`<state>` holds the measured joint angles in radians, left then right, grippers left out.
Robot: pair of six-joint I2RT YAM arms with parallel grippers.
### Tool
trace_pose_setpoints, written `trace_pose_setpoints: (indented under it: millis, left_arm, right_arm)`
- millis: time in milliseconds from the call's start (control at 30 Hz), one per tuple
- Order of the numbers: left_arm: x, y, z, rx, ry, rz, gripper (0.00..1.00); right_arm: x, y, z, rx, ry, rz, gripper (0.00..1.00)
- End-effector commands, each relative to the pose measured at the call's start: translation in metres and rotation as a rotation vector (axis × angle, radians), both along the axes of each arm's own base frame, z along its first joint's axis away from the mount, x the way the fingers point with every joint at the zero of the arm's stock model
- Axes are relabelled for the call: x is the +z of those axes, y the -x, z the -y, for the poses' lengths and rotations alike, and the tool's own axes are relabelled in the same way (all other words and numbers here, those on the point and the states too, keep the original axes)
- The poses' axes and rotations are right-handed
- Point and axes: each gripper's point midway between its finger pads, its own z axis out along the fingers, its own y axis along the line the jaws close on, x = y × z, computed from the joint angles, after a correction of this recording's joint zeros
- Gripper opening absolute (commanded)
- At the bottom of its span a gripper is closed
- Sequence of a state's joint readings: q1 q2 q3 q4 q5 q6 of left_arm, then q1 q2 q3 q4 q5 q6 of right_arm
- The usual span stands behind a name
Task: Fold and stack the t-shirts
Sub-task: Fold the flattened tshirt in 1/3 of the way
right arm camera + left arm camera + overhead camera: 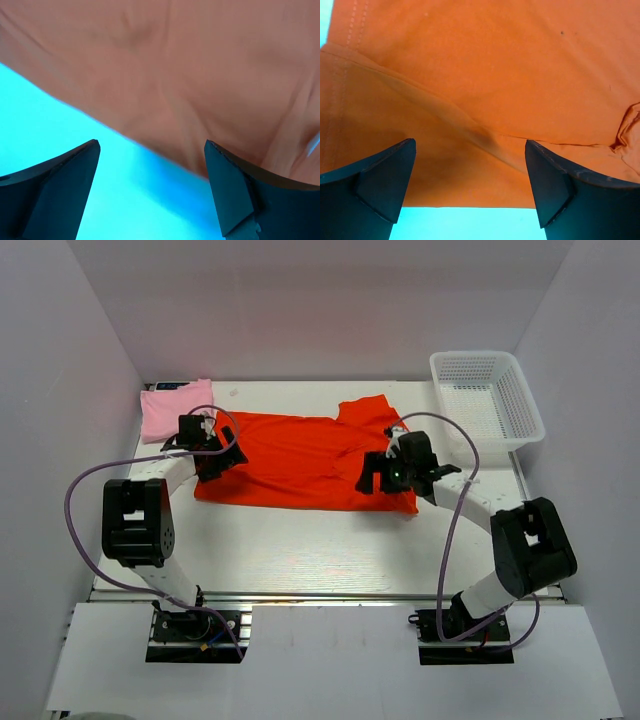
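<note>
White table (300,550) is covered across its middle by the spread orange-red t-shirt (300,455); the folded pink t-shirt (175,410) is laid at the far left corner. The left gripper (470,145) and right gripper (152,145) are held agape, empty, over the orange-red shirt's left and right ends.

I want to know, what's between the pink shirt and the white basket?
The orange shirt lies spread out between them, in the top view.

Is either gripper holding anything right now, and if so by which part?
Nothing is held. The left gripper and the right gripper both stand open above the orange-red t-shirt, with no cloth between their fingers.
</note>
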<state>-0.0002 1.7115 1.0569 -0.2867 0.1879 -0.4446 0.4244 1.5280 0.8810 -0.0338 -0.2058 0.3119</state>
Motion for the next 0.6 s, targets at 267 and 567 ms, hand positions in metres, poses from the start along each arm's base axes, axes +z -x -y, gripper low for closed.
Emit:
trace_pose_setpoints:
  millis: [267, 567]
  left_arm:
    - [-0.035, 0.012, -0.008, 0.011, -0.011, -0.095, 1.00]
    - [-0.054, 0.026, -0.009, 0.028, -0.032, -0.171, 1.00]
  right_arm:
    - [-0.067, 0.008, 0.084, -0.276, 0.214, -0.200, 0.90]
    - [-0.091, 0.003, 0.111, -0.323, 0.239, -0.270, 0.90]
